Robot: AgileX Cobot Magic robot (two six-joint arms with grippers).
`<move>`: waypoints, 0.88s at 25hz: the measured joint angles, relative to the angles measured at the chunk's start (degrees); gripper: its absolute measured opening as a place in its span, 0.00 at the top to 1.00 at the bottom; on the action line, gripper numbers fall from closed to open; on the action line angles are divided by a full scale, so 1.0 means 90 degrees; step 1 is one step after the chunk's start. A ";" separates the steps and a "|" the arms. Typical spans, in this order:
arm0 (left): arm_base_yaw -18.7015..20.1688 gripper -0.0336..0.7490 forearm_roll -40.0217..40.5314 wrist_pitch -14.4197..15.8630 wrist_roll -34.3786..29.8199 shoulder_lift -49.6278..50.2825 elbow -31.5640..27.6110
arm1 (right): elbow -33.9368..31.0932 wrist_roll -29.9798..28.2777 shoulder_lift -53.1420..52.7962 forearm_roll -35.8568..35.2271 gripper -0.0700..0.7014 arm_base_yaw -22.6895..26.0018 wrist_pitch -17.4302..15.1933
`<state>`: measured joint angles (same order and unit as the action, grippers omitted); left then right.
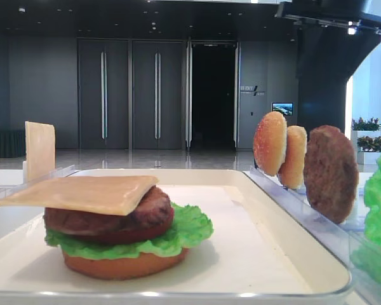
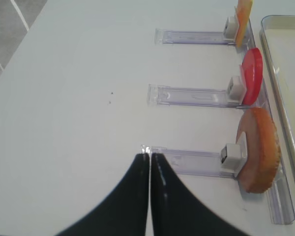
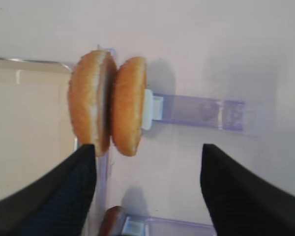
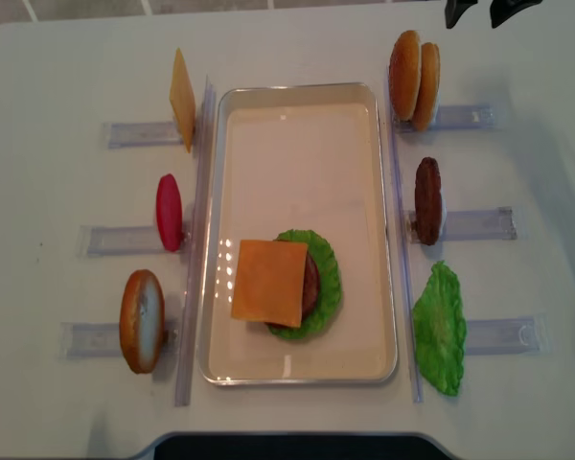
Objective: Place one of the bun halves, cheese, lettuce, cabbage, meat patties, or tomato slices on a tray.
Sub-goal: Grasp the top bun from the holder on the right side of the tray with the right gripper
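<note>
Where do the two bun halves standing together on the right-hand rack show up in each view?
Exterior high: bun halves right of centre, standing on edge beyond the tray.
Right wrist: upper left-centre, pressed together against the rack's white clip, above the open right pincer.
Left wrist: not in view.
Realsense: top right, beside the tray's far right corner.
Shared landmark: the tray's white rim.

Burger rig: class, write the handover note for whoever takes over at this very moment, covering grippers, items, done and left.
Left gripper: shut, empty, over bare table beside the racks.
Right gripper: open, empty, hovering at the two bun tops standing in their rack.
Tray: bun bottom, lettuce, patty, cheese slice stacked.
Spare patty, lettuce leaf, cheese, tomato slice and another bun remain racked.
Left: probably a bun top on the stack.
</note>
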<state>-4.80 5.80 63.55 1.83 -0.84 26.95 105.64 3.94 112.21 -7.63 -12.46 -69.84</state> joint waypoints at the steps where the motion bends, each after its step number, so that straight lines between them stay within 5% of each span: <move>1: 0.0000 0.96 0.0000 0.0000 0.0000 0.0000 0.0000 | 0.0000 0.0163 0.0000 0.0006 0.31 -0.0118 0.0000; 10: 0.0000 0.96 0.0000 0.0000 0.0000 0.0000 0.0000 | 0.0000 0.1236 0.0000 0.0002 0.31 -0.0929 0.0497; 22: 0.0000 0.96 0.0000 0.0000 0.0000 0.0000 0.0000 | 0.0006 0.1437 0.0152 0.0417 0.31 -0.0845 0.0845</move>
<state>-4.80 5.80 63.55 1.83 -0.84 26.95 105.70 16.88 113.57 -3.88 -20.06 -62.24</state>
